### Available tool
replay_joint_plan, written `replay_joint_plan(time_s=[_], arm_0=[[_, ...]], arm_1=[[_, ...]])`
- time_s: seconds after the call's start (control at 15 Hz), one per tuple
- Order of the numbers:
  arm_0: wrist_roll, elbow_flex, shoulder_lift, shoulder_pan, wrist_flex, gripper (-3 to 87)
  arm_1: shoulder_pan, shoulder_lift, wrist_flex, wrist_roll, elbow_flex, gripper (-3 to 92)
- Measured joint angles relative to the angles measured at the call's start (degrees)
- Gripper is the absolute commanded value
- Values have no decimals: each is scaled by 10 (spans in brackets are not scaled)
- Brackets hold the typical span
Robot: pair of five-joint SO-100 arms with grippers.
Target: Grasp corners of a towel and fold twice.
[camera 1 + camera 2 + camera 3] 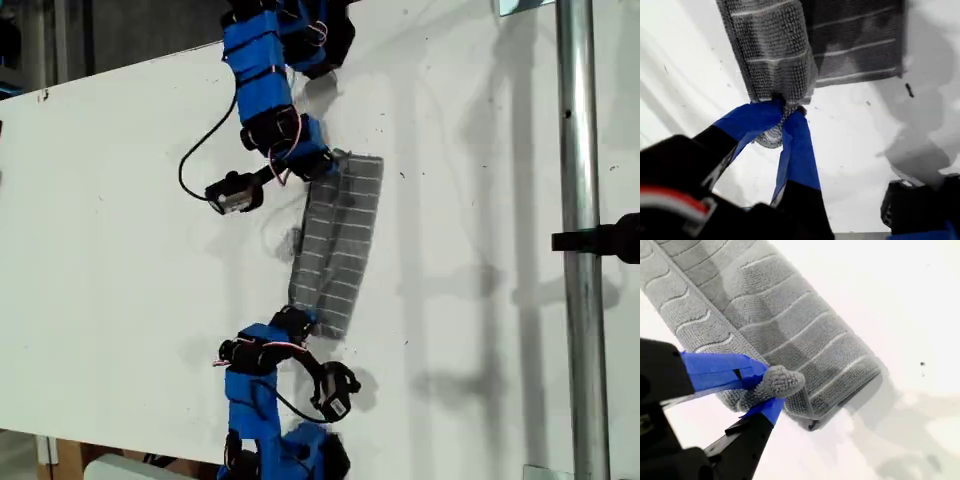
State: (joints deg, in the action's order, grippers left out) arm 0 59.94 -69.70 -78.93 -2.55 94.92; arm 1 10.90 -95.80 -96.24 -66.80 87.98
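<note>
The grey striped towel (340, 235) lies folded into a narrow strip on the white table (120, 250), running from top to bottom of the exterior view. One blue arm's gripper (322, 165) pinches its upper end and another arm's gripper (300, 322) pinches its lower end; the wrist views do not settle which arm is which. My first gripper (785, 112) is shut on a bunched corner (771, 136) of the towel (775, 50), lifting that layer. My second gripper (772, 390) is shut on another bunched corner (782, 381) of the towel (790, 315).
A vertical metal pole (578, 200) with a black clamp (610, 238) stands at the exterior view's right. A black cable (200, 150) loops from the upper arm to its wrist camera. The table's edge runs along the exterior view's top left and bottom left.
</note>
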Motion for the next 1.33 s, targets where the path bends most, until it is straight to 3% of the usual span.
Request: replay_joint_plan(time_s=[0.2,0.33,0.53,0.73,1.0,1.07,1.13,1.2,1.33], arm_0=[[-96,0,24,-129,-13,-29],[-118,15,37,-166,-13,-29],[-104,18,42,-150,-13,-29],[-51,34,91,-77,-13,-12],[13,66,153,-9,-11,0],[16,66,171,-9,-11,27],[17,66,190,-13,-11,178],[17,67,213,-15,-11,241],[11,63,234,-35,-5,281]], arm_1=[[-129,-113,13,131,80,-2],[-156,-163,13,168,88,-2],[-91,-165,56,124,146,-2],[-28,-146,162,51,258,-2],[-22,-126,279,29,356,-2],[-29,-124,299,29,373,-2],[-42,-123,319,29,389,58],[-54,-123,328,29,396,164],[-72,-127,316,30,396,250]])
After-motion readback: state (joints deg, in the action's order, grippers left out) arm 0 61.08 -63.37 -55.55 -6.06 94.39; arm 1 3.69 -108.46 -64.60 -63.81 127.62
